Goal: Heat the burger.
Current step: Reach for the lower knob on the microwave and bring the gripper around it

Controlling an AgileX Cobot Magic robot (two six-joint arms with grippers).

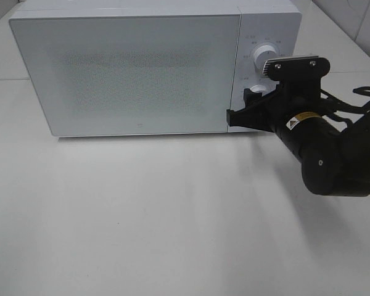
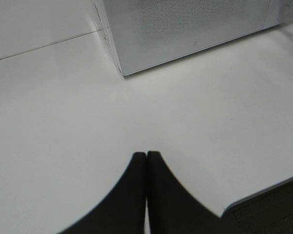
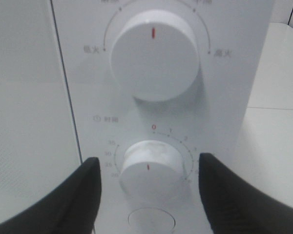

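Straddling the timer dial (image 3: 147, 171) with jaws spread, the right gripper (image 3: 149, 162) looks ready to start heating (microwave door (image 1: 135, 68) shut, burger unseen), while the left gripper (image 2: 146, 157) idles closed.

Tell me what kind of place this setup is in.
Probably a robot test bench staged as a kitchen corner, not a real kitchen: a white microwave sits on a plain white table, and the black right pincer is open around its lower dial.
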